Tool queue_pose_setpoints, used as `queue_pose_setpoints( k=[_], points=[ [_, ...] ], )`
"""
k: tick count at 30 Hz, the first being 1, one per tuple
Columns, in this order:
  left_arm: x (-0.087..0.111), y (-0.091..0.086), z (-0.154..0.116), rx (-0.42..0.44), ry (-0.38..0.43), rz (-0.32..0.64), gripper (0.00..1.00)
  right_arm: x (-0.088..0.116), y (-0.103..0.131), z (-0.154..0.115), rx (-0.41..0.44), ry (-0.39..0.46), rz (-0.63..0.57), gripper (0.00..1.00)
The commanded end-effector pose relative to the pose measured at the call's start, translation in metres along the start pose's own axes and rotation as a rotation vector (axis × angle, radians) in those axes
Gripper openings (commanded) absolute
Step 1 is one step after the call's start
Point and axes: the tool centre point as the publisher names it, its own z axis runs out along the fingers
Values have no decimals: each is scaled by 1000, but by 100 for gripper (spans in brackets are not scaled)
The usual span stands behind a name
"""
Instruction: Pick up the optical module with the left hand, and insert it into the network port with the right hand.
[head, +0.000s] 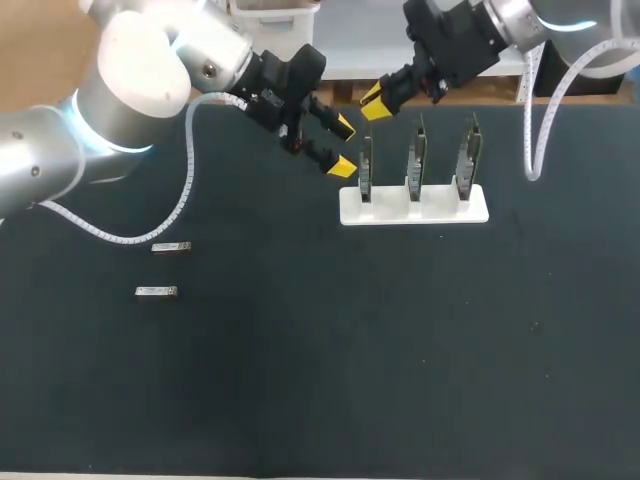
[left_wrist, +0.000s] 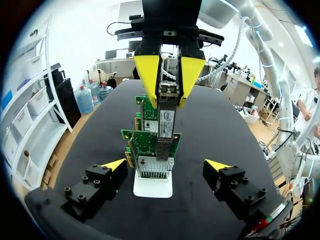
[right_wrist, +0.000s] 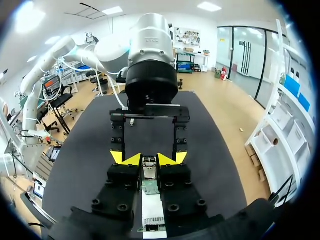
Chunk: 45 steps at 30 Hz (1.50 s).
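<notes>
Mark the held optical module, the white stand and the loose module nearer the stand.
optical module (left_wrist: 166, 120): left wrist view, its labelled face.
white stand (head: 440, 212): head view, bare front edge of base.
loose module (head: 171, 247): head view, middle of casing.

My left gripper (head: 343, 147) and my right gripper (head: 376, 103) both have bright yellow tips on matt black finger blocks. The small oblong metal optical module (left_wrist: 167, 107) between my right tips is silver-grey with a white label. The three upright network cards (head: 416, 160) are green, dotted with dark chips, on a plain white slotted stand (head: 413, 207). One loose silver metal module (head: 171, 247) and another loose silver module (head: 156, 292) lie on the flat black table mat (head: 300, 380). My left arm (head: 130, 70) is glossy white and silver with a pale blue glow.
</notes>
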Motion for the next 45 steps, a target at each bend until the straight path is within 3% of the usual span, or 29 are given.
queue_pose_setpoints(
  k=[1,5,6,7,19,20,21,22,45],
  points=[
    [-1,1,0,2,4,-2,100,1,-3,2,-6,4,4,0],
    [-1,1,0,2,4,-2,100,1,-3,2,1,7,7,0],
    [-1,1,0,2,4,-2,100,1,-3,2,3,7,8,35],
    [-1,1,0,2,4,-2,100,1,-3,2,1,6,9,100],
    [-1,1,0,2,4,-2,100,-6,0,-5,-23,-34,19,100],
    [-1,1,0,2,4,-2,100,-6,-1,-5,-23,-35,20,96],
    [-1,1,0,2,4,-2,100,-6,-1,-5,-23,-35,20,34],
    [-1,1,0,2,4,-2,100,-6,-1,-5,-23,-35,20,0],
    [-1,1,0,2,4,-2,100,1,-7,10,-42,-9,24,0]
  ],
)
